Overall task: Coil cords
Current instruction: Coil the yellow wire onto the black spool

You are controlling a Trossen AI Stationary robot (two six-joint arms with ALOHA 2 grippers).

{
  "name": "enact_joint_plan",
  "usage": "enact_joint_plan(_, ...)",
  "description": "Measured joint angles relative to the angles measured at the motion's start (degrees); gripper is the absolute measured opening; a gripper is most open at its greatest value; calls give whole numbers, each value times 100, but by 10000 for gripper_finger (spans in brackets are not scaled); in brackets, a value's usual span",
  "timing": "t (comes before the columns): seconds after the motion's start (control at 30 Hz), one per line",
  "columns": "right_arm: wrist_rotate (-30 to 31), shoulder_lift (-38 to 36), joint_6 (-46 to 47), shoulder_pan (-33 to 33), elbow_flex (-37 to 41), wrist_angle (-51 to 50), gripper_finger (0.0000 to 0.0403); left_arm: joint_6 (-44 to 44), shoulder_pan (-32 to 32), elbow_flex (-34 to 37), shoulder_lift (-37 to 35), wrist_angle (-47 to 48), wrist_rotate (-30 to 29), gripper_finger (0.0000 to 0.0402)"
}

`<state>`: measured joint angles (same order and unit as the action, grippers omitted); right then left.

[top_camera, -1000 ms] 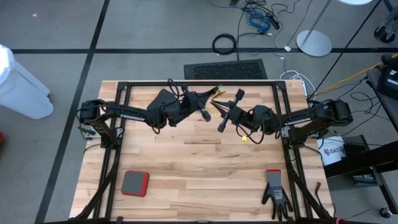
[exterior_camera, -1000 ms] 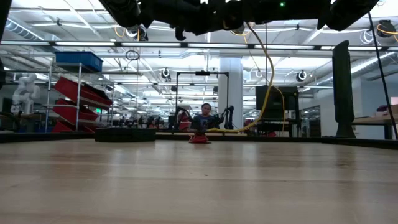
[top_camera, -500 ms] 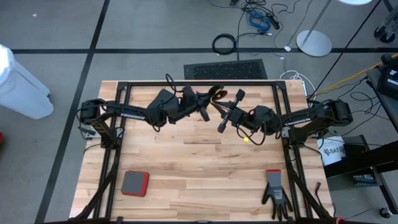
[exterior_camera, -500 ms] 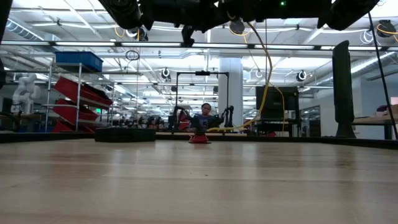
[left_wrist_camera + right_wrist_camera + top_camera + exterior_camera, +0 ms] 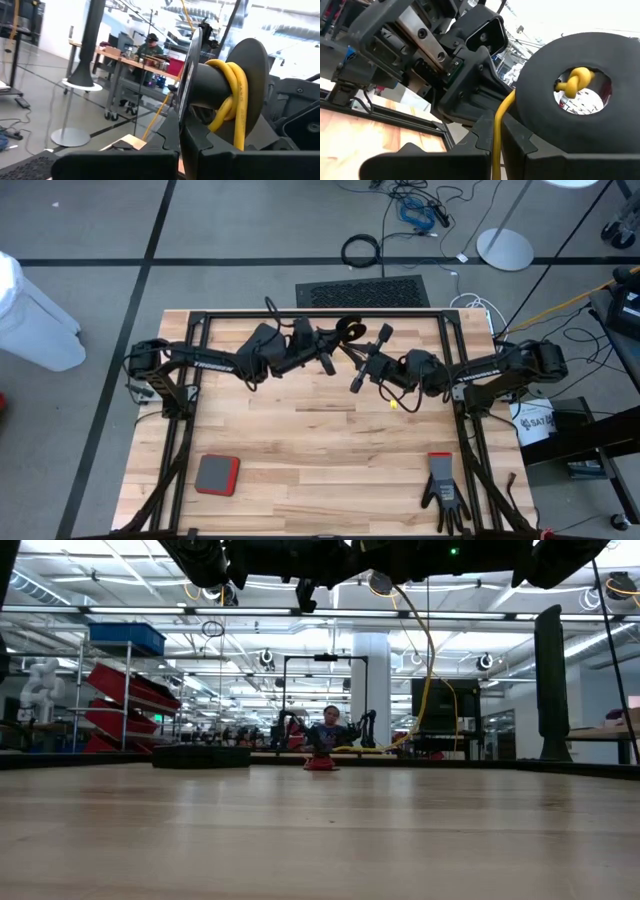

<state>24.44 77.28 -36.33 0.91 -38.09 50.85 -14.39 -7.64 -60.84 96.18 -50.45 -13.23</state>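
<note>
Between the fingers of the left gripper (image 5: 182,155), raised over the far middle of the table (image 5: 300,450), one thin flange of the small black reel (image 5: 250,75) appears clamped. The yellow cord (image 5: 232,100) sits in a few thick turns on its hub. Just beside it, the right gripper (image 5: 497,150) faces the reel's outer disc, where the cord's end is knotted through the centre hole. The cord's free run passes down through the narrow gap between this gripper's fingers, which seem pinched on it. Over the last second the left wrist has turned a little, and in the low view the reel's round face has come into sight at the top edge. The cord below it hangs in a long slack curve toward the table's far side. I judge that winding is underway but early, since only a few turns are on and most of the cord is loose. The dark brown cord cannot be picked out with certainty. A black glove (image 5: 443,485) and a red-edged grey pad (image 5: 216,474) lie well apart at the near corners.
</note>
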Motion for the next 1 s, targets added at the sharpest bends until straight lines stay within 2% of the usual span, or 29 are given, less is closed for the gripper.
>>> enact_joint_plan(0.43,435,-25,45,-79,-2,-1040,14,176,-212,0,-386,1233,1192,0)
enact_joint_plan(0.7,457,-97,566,-31,13,-2143,13,618,-210,-24,-869,1820,1321,0)
enact_joint_plan(0.87,439,-106,633,-39,14,-2233,13,794,-208,-24,-1083,2428,1330,0)
enact_joint_plan(1.0,395,-129,751,-62,13,-2519,13,989,-218,-22,-1271,3193,1623,0)
